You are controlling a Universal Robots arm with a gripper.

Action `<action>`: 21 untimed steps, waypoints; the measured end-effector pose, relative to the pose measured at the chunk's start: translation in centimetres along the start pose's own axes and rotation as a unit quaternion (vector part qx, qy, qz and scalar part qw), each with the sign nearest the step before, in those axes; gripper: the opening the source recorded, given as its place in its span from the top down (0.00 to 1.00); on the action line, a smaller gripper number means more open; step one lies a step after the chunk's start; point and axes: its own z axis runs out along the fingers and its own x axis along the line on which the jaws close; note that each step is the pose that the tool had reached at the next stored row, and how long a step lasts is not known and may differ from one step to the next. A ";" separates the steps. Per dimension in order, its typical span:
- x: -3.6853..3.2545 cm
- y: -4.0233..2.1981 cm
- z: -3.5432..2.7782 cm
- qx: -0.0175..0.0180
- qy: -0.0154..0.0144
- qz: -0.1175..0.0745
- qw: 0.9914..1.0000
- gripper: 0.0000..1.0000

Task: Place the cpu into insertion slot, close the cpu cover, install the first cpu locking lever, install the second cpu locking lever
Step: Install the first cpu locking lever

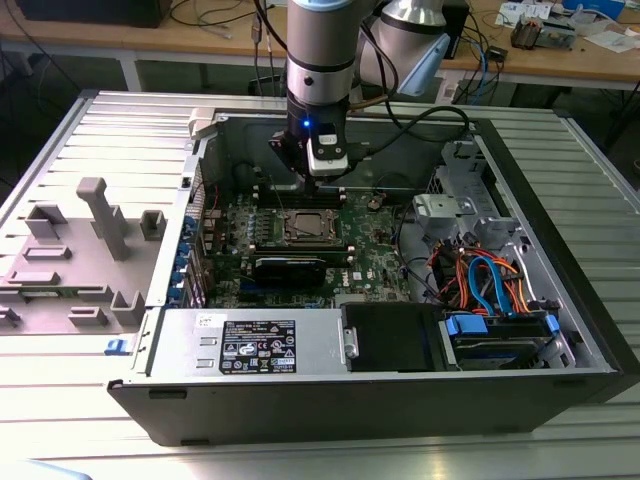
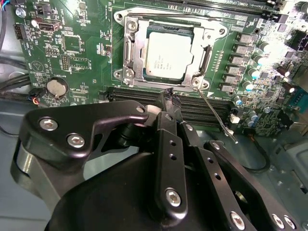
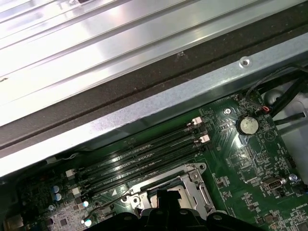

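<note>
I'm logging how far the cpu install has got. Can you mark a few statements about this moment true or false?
1. The cpu sits in the insertion slot. True.
2. The cpu cover stands raised. False: it lies flat, framing the cpu.
3. The gripper carries the cpu. False: the cpu is in the slot, and the gripper is beside it, over the black memory slots.
4. A thin locking lever angles out from a corner of the slot. True.
5. The computer case is closed up. False: it lies open, with the green board exposed.
</note>
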 end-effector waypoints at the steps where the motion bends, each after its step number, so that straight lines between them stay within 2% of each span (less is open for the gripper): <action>1: 0.00 0.00 0.00 0.000 0.000 -0.001 1.000 0.89; 21: 0.00 0.00 0.00 -0.006 0.004 -0.013 1.000 0.89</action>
